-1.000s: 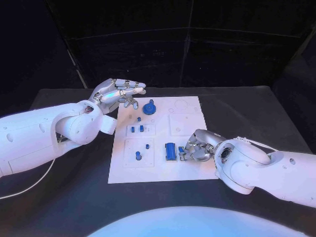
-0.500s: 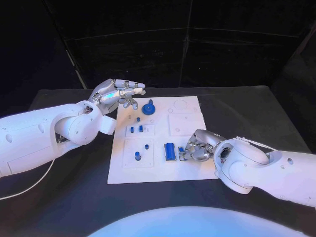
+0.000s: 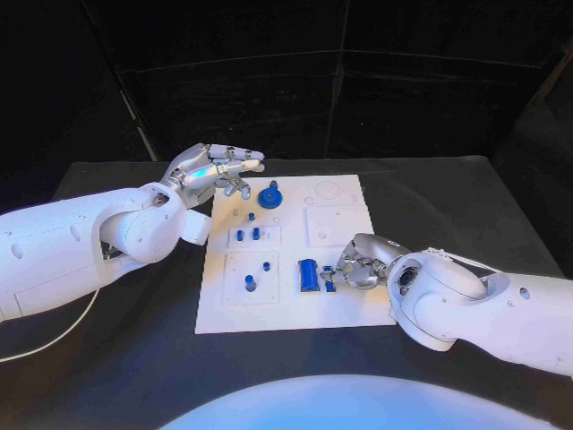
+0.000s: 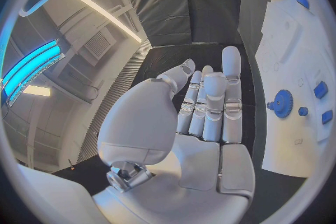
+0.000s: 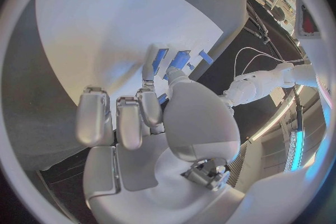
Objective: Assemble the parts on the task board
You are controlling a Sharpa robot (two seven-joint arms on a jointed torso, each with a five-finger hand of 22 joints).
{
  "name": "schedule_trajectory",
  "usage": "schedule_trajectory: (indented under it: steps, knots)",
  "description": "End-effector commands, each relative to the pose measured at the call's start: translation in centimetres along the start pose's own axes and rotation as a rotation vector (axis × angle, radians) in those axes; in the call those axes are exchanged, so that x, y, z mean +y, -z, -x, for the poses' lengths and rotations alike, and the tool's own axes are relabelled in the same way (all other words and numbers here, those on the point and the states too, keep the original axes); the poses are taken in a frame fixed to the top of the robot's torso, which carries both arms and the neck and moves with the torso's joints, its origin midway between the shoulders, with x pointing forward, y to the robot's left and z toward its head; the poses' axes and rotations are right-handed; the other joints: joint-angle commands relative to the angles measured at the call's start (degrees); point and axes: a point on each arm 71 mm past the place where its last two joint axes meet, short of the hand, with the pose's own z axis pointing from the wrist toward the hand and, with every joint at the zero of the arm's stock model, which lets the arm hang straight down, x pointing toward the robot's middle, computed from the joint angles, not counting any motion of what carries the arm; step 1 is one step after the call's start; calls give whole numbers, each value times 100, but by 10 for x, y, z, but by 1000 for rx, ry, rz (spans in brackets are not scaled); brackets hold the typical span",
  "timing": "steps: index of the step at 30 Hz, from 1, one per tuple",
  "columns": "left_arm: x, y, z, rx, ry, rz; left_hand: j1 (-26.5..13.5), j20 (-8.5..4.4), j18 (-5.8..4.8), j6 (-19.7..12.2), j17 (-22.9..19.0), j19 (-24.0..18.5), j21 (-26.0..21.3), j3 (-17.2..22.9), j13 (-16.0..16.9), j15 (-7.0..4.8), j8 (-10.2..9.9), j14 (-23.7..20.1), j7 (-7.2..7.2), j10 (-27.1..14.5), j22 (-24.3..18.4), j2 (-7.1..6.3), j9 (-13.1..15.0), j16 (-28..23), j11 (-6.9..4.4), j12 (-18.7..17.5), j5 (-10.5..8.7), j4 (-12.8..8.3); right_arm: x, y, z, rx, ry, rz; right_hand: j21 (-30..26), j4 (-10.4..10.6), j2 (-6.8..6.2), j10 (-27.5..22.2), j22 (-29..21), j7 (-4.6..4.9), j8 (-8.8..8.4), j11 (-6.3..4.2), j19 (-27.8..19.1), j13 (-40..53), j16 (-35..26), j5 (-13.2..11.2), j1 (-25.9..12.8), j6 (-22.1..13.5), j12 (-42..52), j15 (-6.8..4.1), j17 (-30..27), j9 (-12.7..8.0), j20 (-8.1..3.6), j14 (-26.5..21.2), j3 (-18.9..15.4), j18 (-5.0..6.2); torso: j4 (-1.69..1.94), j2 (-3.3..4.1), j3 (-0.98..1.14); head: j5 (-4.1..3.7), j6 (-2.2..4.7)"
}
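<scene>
The white task board (image 3: 286,300) lies mid-table. A blue gear (image 3: 271,194) stands at its far end, and several small blue parts (image 3: 248,235) sit in its left slots. A long blue block (image 3: 309,273) lies on the near half. My right hand (image 3: 359,263) hovers over the board just right of that block. Its fingers are curled down and its thumb and a finger pinch a small blue part (image 3: 328,281). In the right wrist view the thumb (image 5: 183,95) reaches toward blue pieces (image 5: 181,59). My left hand (image 3: 217,170) hovers by the board's far left corner, fingers apart, holding nothing.
The left wrist view has the board (image 4: 294,61) beside my left hand (image 4: 210,112), with the gear (image 4: 282,103) and small parts (image 4: 321,89) on it. The black table (image 3: 132,349) surrounds the board. My left forearm (image 3: 67,251) spans the table's left side.
My right hand's fingers have shifted slightly at the small blue part beside the block. My left hand has stayed where it was.
</scene>
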Motion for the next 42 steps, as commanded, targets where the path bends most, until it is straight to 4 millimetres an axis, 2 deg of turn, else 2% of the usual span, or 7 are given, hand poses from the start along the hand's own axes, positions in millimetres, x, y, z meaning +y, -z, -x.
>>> schedule_trajectory:
  steps: [1, 17, 25, 27, 29, 35, 42]
  knots:
    - [-1, 0, -2, 15, 3, -5, -32, 39, 40, -45, -6, 2, -37, -42, 8, -8, 35, -35, -10, -26, -7, 9, -6, 36, 1, 39, -3, 7, 1, -1, 2, -27, 0, 8, -15, -3, 29, 10, -11, 14, 31, 16, -20, 65, -8, -371, -115, -44, -31, -22, 477, 28, -11, 391, -141, -66, 9, -6, -1, -6, 0]
    - [-2, 1, 0, 7, 1, -9, -35, 41, 39, -52, -14, 2, -42, -49, 7, -6, 36, -41, -9, -39, -12, 9, -7, 36, 3, 42, -3, 11, -5, 7, 10, -51, -44, 112, -175, -275, 28, -110, -246, 94, -37, 74, -167, -47, -124, -415, 578, -292, -216, 16, 292, 84, 13, 350, -366, -16, -17, -21, 3, 6, 28]
    - [-2, -1, 16, -45, -2, -28, -132, 49, 37, -64, -115, -4, -67, -144, 11, 2, 47, -90, -19, -50, -35, -37, -6, 1, 4, 72, -6, 73, -16, -4, 37, -23, -399, 312, -1755, -528, 223, -1467, -2372, 409, -439, 343, -1403, -1722, -1577, -331, 1386, -950, -2425, 240, -1602, -76, 220, -171, -366, 404, -17, -148, -18, -115, 206]
    - [-2, -2, 21, -66, -5, -34, -181, 66, 31, -80, -744, -147, -187, -222, 2, 22, 53, -490, -29, -101, -101, -64, -6, -391, 10, 66, -8, 112, -21, -13, 50, -38, -482, 337, -2666, -597, 274, -2038, -3456, 452, -489, 384, -2048, -2405, -2620, -398, 1585, -988, -3310, 277, -2766, -106, 257, -583, -329, 596, -13, -214, -32, -134, 230]
    - [-1, -4, 26, -89, -6, -40, -188, 100, 26, -112, -915, -465, -462, -302, -32, 56, 54, -866, -34, -190, -256, -81, -9, -751, 32, 23, 21, 133, -27, -25, 64, -58, -564, 348, -3170, -654, 302, -2322, -3803, 522, -558, 455, -2295, -2781, -3873, -491, 1794, -1047, -3765, 359, -3904, -143, 326, -1118, -287, 598, 7, -271, -50, -177, 314]
    - [1, -11, 45, -180, 10, -63, -82, 383, -35, -209, -1958, -1663, -1783, -363, -149, 369, 7, -1909, -22, -201, -1143, 17, -14, -2908, 151, -239, 15, 177, -46, -72, 104, -131, -801, 359, -4838, -584, 375, -2117, -4878, 793, -924, 719, -2906, -5130, -6211, -747, 2372, -1046, -5794, 690, -5049, -531, 683, -1815, 70, 573, 17, -433, -92, -218, 512]
    - [4, -23, 63, -276, 8, -90, -19, 802, 47, -236, -2701, -2447, -2865, -468, -151, 643, -131, -1926, -21, -170, -2059, 33, -23, -4411, 288, -716, -9, 215, -49, -107, 128, -203, -894, 389, -5905, -464, 288, -1775, -5637, 756, -1192, 867, -2968, -6424, -7465, -804, 2308, -901, -6467, 960, -5949, -893, 984, -2054, 213, 636, 24, -495, -80, -160, 727]
